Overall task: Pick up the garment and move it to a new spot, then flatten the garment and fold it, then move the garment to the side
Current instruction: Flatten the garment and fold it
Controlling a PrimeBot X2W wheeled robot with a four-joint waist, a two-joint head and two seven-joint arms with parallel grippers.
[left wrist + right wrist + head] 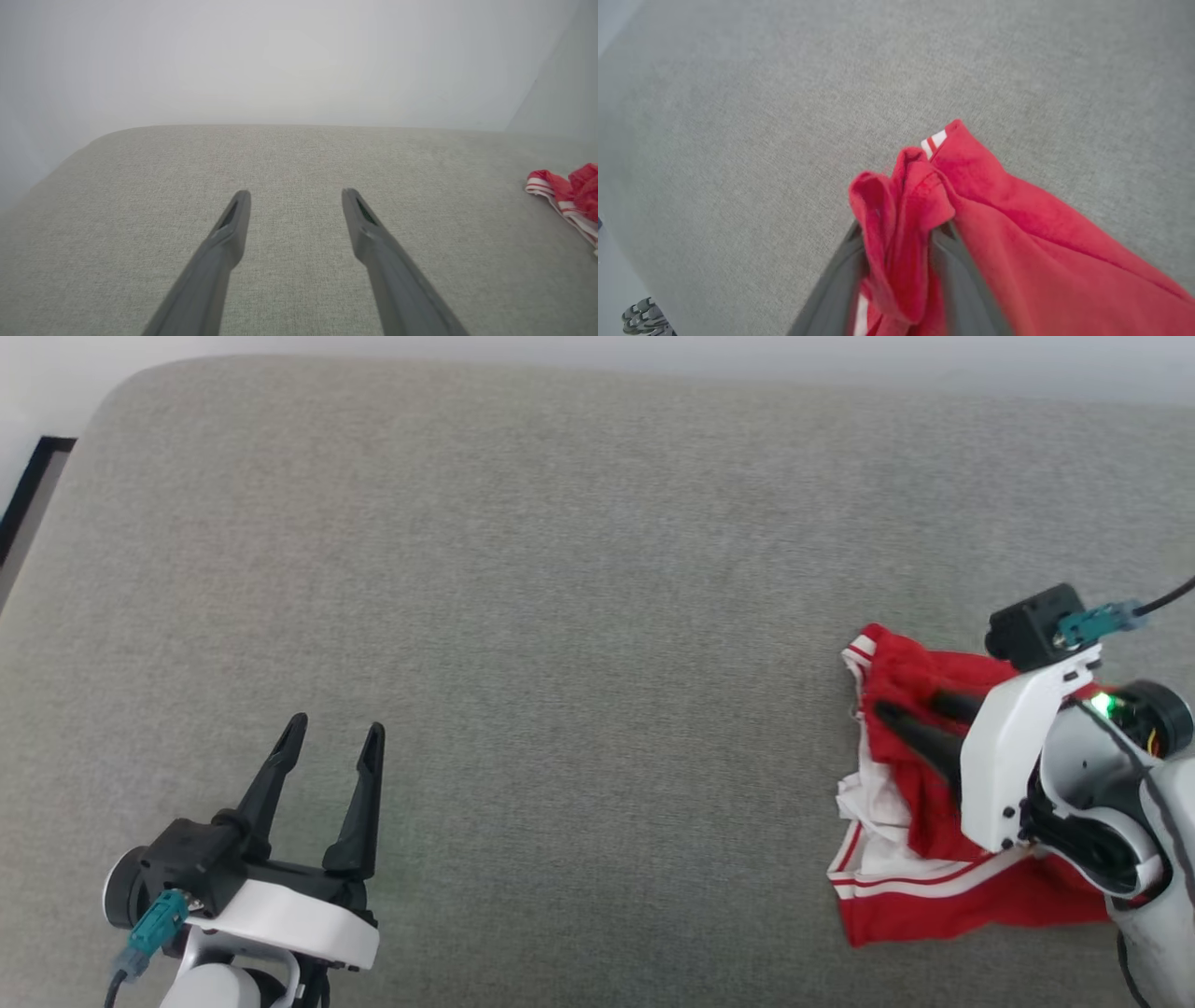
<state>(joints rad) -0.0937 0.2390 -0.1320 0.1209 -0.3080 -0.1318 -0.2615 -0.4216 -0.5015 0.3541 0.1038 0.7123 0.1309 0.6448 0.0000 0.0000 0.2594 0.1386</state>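
The garment (901, 859), a crumpled red shirt with white parts and red-white striped trim, lies at the right of the grey cushioned surface (579, 616). My right gripper (910, 705) reaches into it from the right and is opening around a bunched fold of red cloth; the right wrist view shows that garment (901, 224) between the two fingers. My left gripper (334, 728) hovers open at the lower left, far from the shirt, with nothing between its fingers. In the left wrist view the left gripper (295, 192) points across bare fabric, and the garment (567, 193) lies at the far right edge.
The surface's rounded far-left corner (121, 392) meets a pale wall, with a dark frame (28, 490) beyond the left edge. Wide bare grey fabric stretches between the two grippers.
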